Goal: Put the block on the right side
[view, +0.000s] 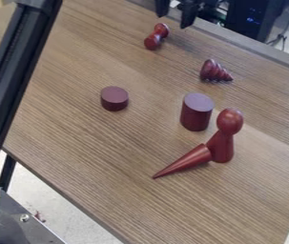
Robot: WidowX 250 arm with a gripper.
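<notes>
The pincer (176, 15) is at the top edge, parted and empty. I'm guessing they mean the short round block (115, 98), left of centre: straddle it evenly, then lift above the tall cylinder (195, 114) heading right.

Dumbbell (153, 41), pawn (221, 147), cone (186, 161) and spiral (212, 71) share a table (96, 157).

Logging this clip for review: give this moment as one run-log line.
gripper: open, empty, at top edge | tall cylinder: upright near peg figure | short cylinder: upright, apart | cone: lying on table
</notes>
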